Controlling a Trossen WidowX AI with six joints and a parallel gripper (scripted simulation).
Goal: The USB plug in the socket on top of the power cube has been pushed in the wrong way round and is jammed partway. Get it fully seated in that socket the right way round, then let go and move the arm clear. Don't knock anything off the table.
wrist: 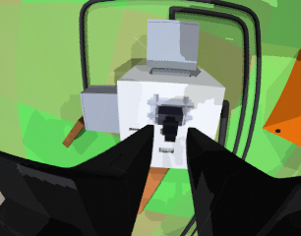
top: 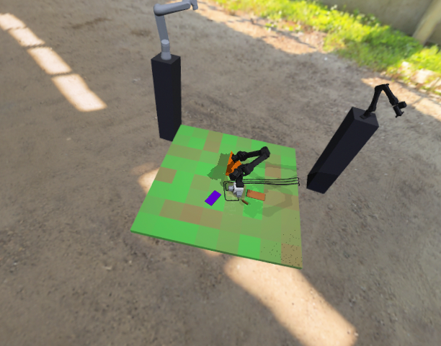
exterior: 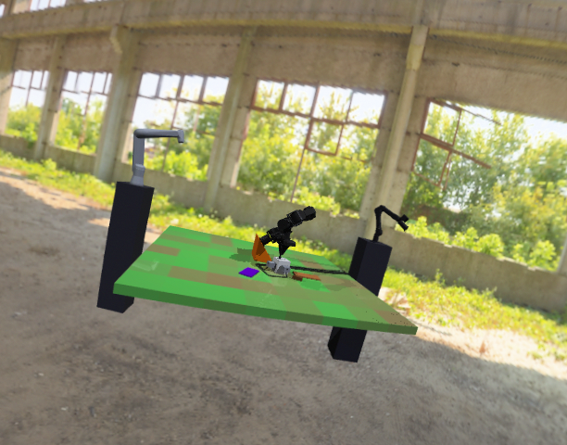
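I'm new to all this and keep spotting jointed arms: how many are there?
3: one black arm on the green table, one grey arm atop the upright post, one small black arm atop the leaning post. None seems hidden.
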